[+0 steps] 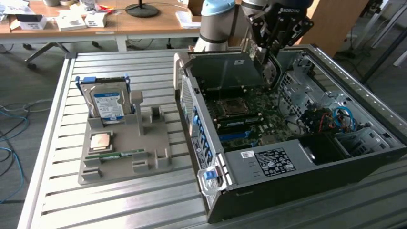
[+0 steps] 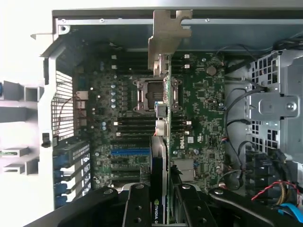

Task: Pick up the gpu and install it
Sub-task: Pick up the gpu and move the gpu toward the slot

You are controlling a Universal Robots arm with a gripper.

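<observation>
Gripping the gpu (image 2: pixel 163 127) between them, gripper (image 2: pixel 163 191) fingers (image 2: pixel 137 208) stand part-closed (bracket (image 2: pixel 166 38) farthest from fingertips); beyond, open computer case (image 2: pixel 265 21) holds motherboard (image 2: pixel 203 109).

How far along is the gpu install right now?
Done: the pickup. The gpu is clamped edge-on in the gripper. In hand: the card hangs above the open computer case, over the motherboard, with its silver bracket toward the case wall. Left: seating it. It does not yet look pressed into a slot.
</observation>
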